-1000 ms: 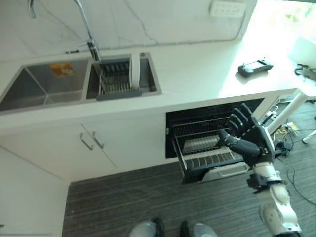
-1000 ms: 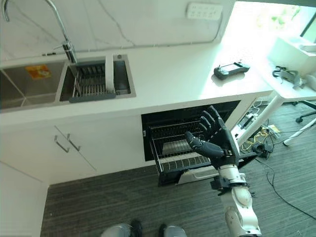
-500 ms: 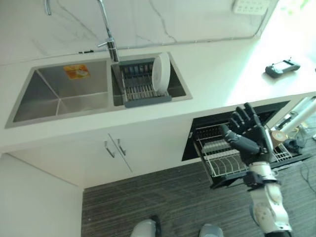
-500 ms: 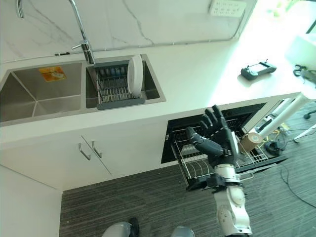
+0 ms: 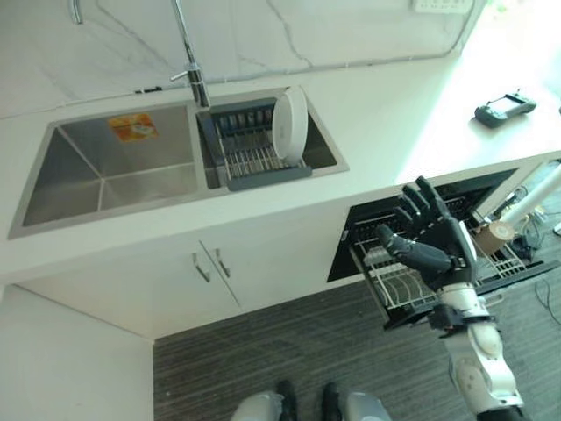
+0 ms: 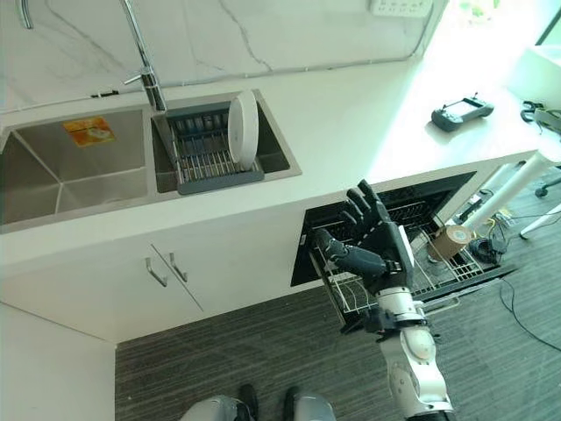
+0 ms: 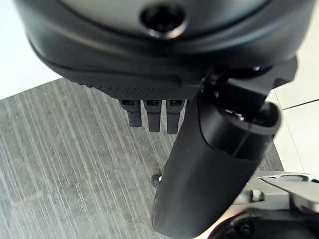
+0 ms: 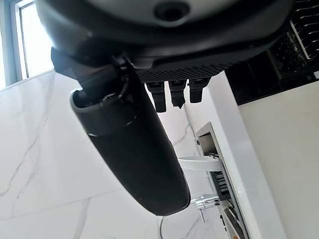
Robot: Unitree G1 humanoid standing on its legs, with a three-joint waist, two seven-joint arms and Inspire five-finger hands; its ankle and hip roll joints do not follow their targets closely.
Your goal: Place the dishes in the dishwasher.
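A white plate (image 5: 289, 124) stands on edge in a dark drying rack (image 5: 250, 153) in the right sink basin. Under the counter to the right, the dishwasher (image 5: 443, 230) is open with its wire rack (image 6: 412, 272) pulled out. My right hand (image 5: 431, 239) is raised in front of that rack, open, fingers spread, holding nothing. It is far from the plate (image 6: 243, 128). In the left wrist view my left hand (image 7: 209, 164) hangs open over the striped floor. The plate (image 8: 199, 163) also appears past my right hand's thumb (image 8: 134, 149).
A large empty basin (image 5: 110, 175) lies left of the rack, with a tall tap (image 5: 188, 53) behind. A black handheld device (image 5: 506, 107) rests on the counter at the right. Cabinet doors with handles (image 5: 210, 263) sit under the sink. A brown roll (image 6: 447, 239) lies by the dishwasher rack.
The camera has shifted, so the scene sits differently in the frame. My right hand stays raised and open before the dishwasher rack, a little lower than before.
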